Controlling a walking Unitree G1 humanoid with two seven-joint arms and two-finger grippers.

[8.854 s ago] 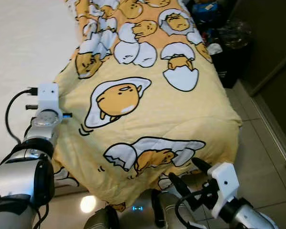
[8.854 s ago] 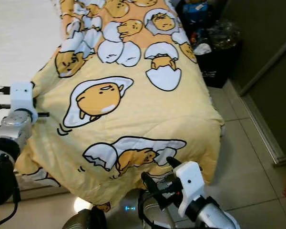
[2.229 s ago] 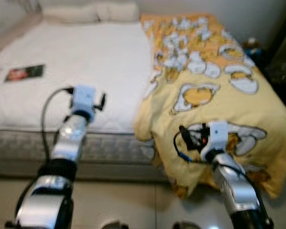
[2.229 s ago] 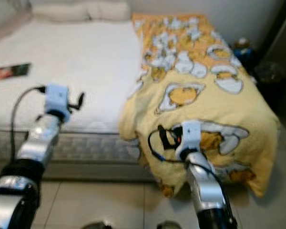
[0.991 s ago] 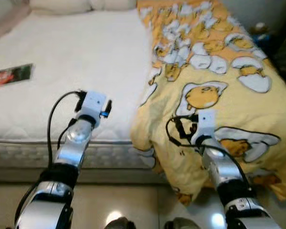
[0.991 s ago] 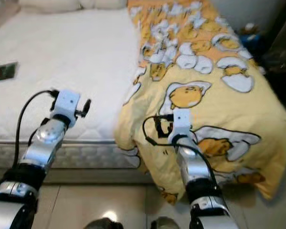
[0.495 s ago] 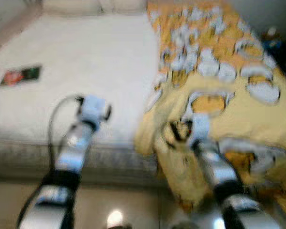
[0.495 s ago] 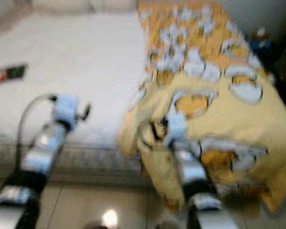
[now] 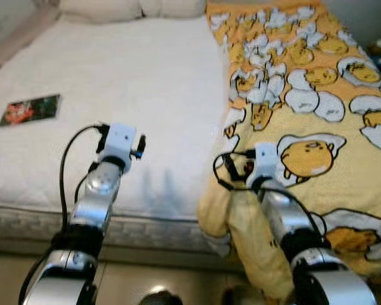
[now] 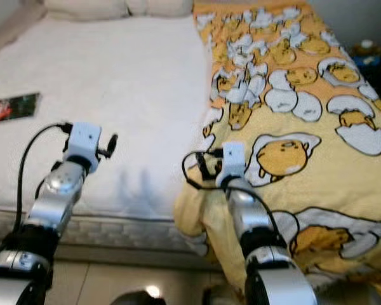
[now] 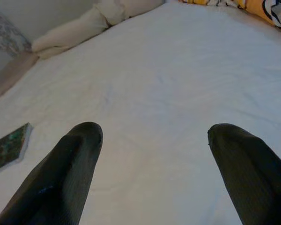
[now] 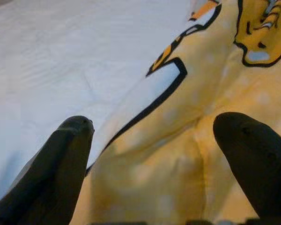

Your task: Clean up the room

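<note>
We find the yellow blanket printed with egg cartoons covering the right side of the bed, running from the pillows at the head down to the foot, where it hangs over the edge toward the floor. Its left edge is bunched into a fold near the foot corner, and part of that edge lies over the bare white mattress.

Our right gripper is over that bunched edge; in the right wrist view its two black fingers stand wide apart, released, with the yellow fabric and a strip of white sheet between them, and nothing held. We cannot tell whether the fingertips touch the cloth.

Our left gripper is raised over the mattress near the foot edge, well apart from the blanket. Its fingers are also spread open, with only white sheet between them.

Further left on the mattress, near its side edge, lies a small flat book with a dark, colourful cover, well apart from both grippers. Below the mattress edge we see pale floor tiles.
</note>
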